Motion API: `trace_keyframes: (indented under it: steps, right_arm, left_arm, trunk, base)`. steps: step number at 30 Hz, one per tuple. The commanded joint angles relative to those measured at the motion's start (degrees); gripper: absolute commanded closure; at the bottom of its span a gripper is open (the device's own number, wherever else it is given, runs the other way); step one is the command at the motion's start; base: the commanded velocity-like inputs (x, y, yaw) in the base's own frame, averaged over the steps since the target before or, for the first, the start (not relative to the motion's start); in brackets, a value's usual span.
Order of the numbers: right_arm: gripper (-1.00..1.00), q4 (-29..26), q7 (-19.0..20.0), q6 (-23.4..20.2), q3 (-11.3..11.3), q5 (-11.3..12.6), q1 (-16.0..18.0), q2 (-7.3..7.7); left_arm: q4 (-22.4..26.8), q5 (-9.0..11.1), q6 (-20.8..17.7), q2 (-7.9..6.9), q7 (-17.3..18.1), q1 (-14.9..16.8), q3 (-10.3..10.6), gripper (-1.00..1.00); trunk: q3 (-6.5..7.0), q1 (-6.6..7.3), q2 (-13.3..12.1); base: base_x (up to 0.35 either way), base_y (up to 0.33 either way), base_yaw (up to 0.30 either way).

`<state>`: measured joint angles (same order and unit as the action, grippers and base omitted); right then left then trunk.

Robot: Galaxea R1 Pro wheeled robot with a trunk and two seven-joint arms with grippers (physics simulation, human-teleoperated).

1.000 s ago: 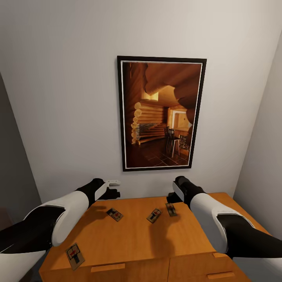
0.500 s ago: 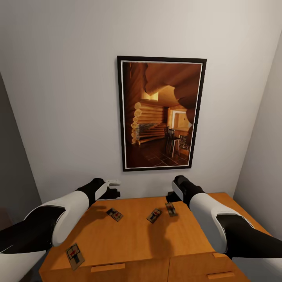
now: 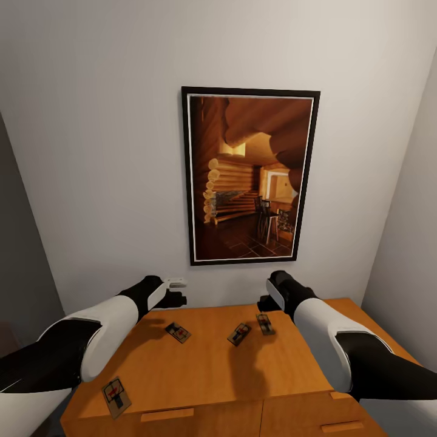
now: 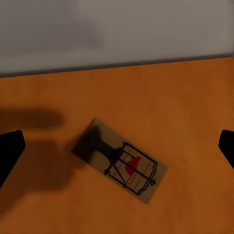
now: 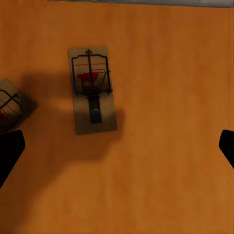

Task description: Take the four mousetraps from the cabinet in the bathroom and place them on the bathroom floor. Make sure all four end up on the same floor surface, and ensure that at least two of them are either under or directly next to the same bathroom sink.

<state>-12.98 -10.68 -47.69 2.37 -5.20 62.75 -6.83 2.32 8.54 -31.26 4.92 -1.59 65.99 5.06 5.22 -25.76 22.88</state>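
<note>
Several mousetraps lie flat on the orange-brown cabinet (image 3: 206, 370) top: one (image 3: 178, 332) left of centre, one (image 3: 239, 334) at centre, one (image 3: 264, 323) just right of it, and one (image 3: 115, 397) at the front left corner. My left gripper (image 3: 175, 298) hovers open above the back edge; in its wrist view the left-of-centre mousetrap (image 4: 120, 160) lies between the dark fingertips (image 4: 9, 151). My right gripper (image 3: 265, 303) hovers open over the right mousetrap (image 5: 92, 90), with its neighbour (image 5: 9, 109) at the frame's edge.
A dark-framed picture (image 3: 250, 176) hangs on the pale wall right behind the cabinet. Drawer fronts with bar handles (image 3: 167, 415) show at the front. Walls close in on both sides.
My right gripper has crept slightly toward the wall. The left arm and the mousetraps have not moved.
</note>
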Motion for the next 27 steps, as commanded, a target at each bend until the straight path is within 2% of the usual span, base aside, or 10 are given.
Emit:
trace_keyframes:
  steps: [1,11,17,24,27]
  right_arm:
    - [-1.0,-0.29,0.06,-0.34,0.26,-0.51,0.0,-0.03]
    - [-1.0,-1.87,0.05,-0.37,0.26,-0.51,0.0,-0.1]
    - [-1.0,-2.24,0.04,-0.09,0.31,-0.5,0.0,-0.27]
    - [-1.0,-2.44,0.04,0.05,0.34,-0.51,0.0,-1.17]
    - [-1.0,-2.46,0.04,0.07,0.35,-0.51,0.0,-1.34]
  left_arm:
    - [0.11,0.6,-0.3,0.0,-0.17,0.0,0.48,-1.0]
    - [0.21,0.33,-0.34,0.04,-0.22,0.01,0.55,-1.0]
    - [0.29,0.28,-0.32,0.06,-0.22,0.01,0.56,-1.0]
    - [0.24,0.21,-0.31,0.05,-0.25,0.01,0.57,-1.0]
    - [0.22,0.19,-0.33,0.03,-0.25,0.01,0.52,-1.0]
  trunk:
    - [-0.03,-0.02,0.04]
    - [-1.82,-2.22,4.05]
    - [-1.82,-2.22,4.05]
    - [-1.82,-2.22,4.05]
    - [-2.36,-2.88,5.26]
  base:
    - [0.0,0.0,0.0]
    - [0.0,0.0,0.0]
    - [0.0,0.0,0.0]
    - [0.0,0.0,0.0]
    - [0.0,0.0,0.0]
